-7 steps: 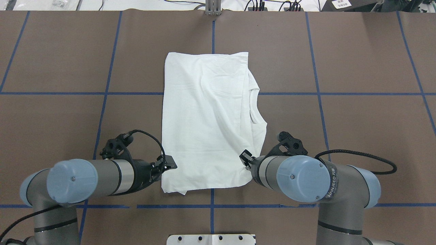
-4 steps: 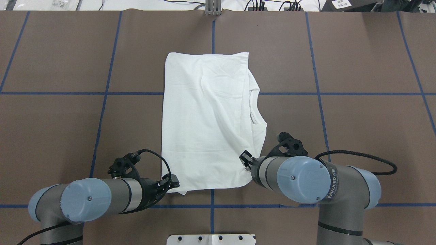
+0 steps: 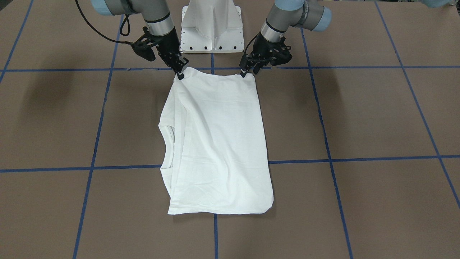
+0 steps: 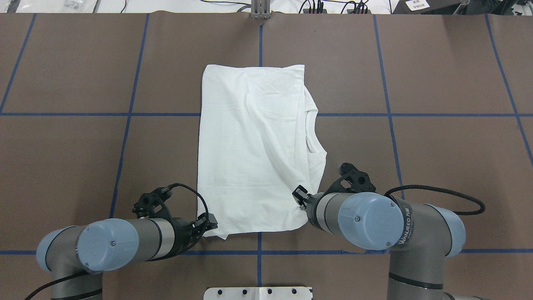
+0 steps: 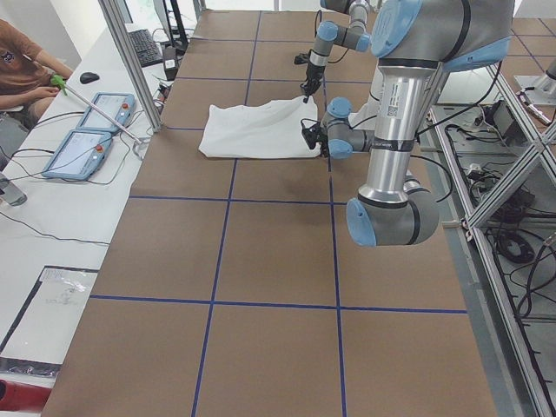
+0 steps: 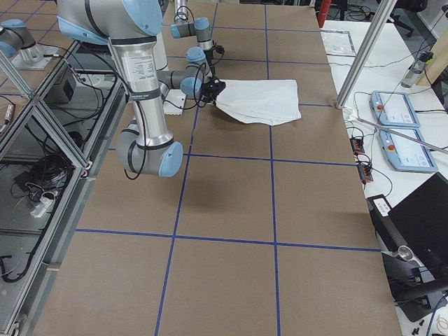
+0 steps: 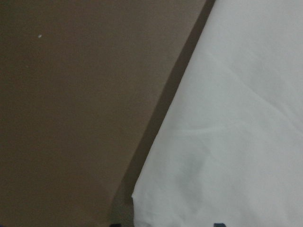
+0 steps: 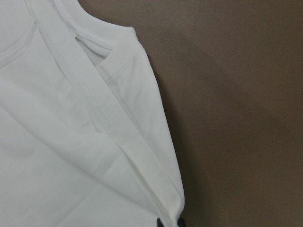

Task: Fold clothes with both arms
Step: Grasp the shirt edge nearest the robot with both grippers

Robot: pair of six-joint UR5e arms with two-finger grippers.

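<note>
The white T-shirt [image 4: 250, 150] lies folded into a long rectangle on the brown table, its ribbed collar [image 4: 310, 133] showing at the right edge. My left gripper [image 4: 211, 225] is low at the shirt's near-left corner. Its fingers stand open on either side of that corner [image 7: 156, 208]. My right gripper [image 4: 300, 201] is shut on the near-right corner, which shows pinched between the fingertips in the right wrist view [image 8: 170, 208]. In the front-facing view the left gripper [image 3: 245, 73] and the right gripper [image 3: 179, 73] sit at the shirt's two corners nearest the robot.
The white pedestal base [image 3: 212, 25] stands just behind the shirt's near edge. Blue tape lines [image 4: 387, 112] cross the table. A person [image 5: 22, 69] sits beside the table's far side, with two teach pendants [image 5: 87, 139] and an aluminium post [image 5: 130, 65] close by.
My left arm has moved back toward the robot along the shirt's left edge, down to the near-left corner. The right arm and the shirt have stayed put.
</note>
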